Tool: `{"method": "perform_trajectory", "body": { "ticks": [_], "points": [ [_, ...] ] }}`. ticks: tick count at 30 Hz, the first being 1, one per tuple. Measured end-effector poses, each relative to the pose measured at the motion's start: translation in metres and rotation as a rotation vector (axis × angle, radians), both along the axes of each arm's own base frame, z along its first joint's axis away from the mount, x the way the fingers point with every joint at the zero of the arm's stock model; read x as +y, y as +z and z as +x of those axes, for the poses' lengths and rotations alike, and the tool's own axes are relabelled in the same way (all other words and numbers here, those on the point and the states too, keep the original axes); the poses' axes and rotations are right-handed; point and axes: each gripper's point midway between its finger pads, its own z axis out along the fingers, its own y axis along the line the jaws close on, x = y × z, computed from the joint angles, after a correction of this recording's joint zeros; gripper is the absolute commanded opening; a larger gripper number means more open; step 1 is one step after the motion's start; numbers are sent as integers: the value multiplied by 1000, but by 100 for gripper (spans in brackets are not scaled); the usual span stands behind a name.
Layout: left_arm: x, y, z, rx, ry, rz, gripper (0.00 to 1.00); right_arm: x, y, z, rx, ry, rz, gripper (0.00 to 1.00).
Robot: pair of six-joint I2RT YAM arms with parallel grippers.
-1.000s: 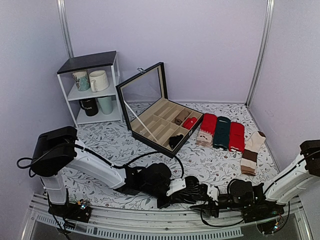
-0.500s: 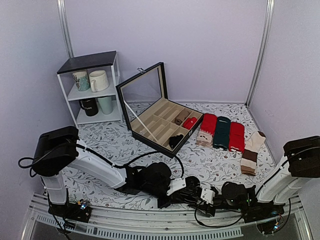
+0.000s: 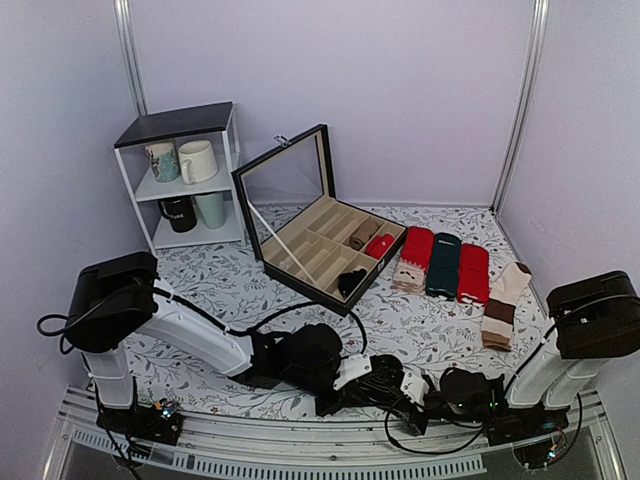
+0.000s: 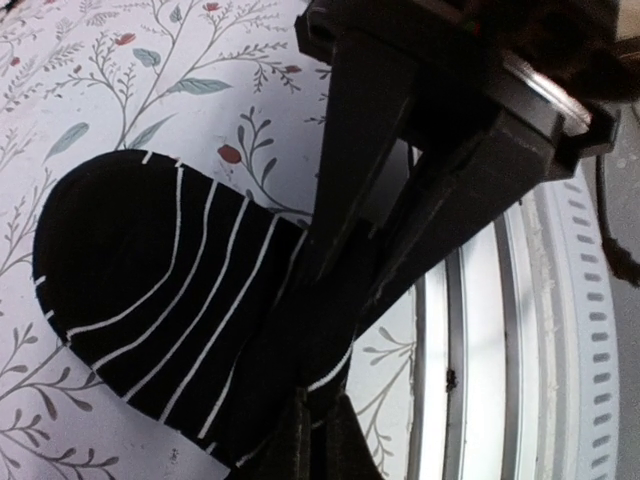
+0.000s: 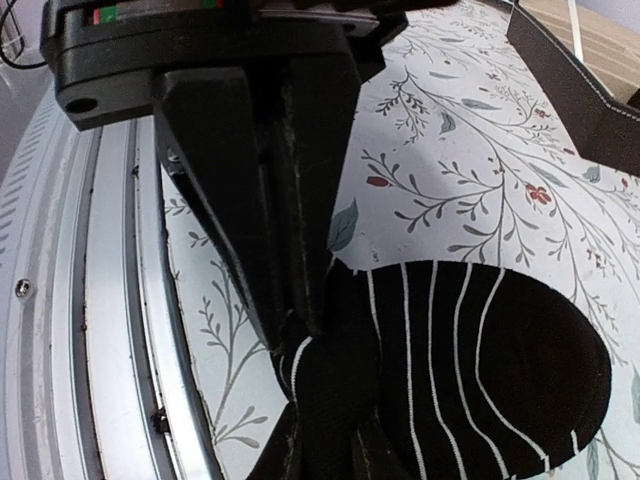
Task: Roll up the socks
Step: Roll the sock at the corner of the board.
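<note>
Lilac walls (image 3: 400, 90), white mug shelf (image 3: 178, 122)

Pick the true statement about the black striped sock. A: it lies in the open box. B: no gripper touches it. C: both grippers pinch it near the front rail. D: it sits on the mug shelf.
C: the wrist views show the left gripper and right gripper each closed on the striped sock.

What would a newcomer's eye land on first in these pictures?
A black striped sock at the near edge of the table, pinched by both the left tool and right tool. Behind it, an open box holds rolled socks, with more socks laid out to its right.
</note>
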Motion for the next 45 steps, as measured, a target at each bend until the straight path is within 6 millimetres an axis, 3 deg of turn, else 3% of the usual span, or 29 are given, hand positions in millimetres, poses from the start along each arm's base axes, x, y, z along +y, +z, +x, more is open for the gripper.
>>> {"method": "perform_trajectory", "body": {
  "ticks": [4, 6, 9, 15, 22, 25, 29, 31, 37, 45],
  "points": [
    [-2, 2, 2, 3, 5, -1, 0, 1, 0, -2, 59, -23, 24, 13],
    [-2, 2, 3, 4, 15, 2, 7, 1, 0, -4, 88, -28, 36, 14],
    [0, 5, 7, -19, 31, 2, 8, 1, 0, -6, 142, -45, 59, 14],
    [24, 24, 9, -194, 31, 9, 10, 0, -1, -7, 263, -94, 121, 14],
    [57, 67, 2, -449, -56, -119, 15, -4, -3, -8, 380, -126, 165, 14],
    [61, 66, -1, -507, -97, -143, 18, -4, -3, -8, 418, -134, 181, 14],
    [49, 54, 0, -568, -154, -153, 20, -3, -3, -10, 458, -141, 192, 14],
    [43, 49, -2, -578, -181, -153, 28, -4, -3, -10, 471, -147, 196, 14],
    [23, 39, -12, -605, -271, -172, 33, -4, -3, -11, 484, -151, 199, 14],
    [3, 28, -12, -629, -304, -172, 33, -4, -3, -11, 493, -149, 200, 14]
  ]
}}
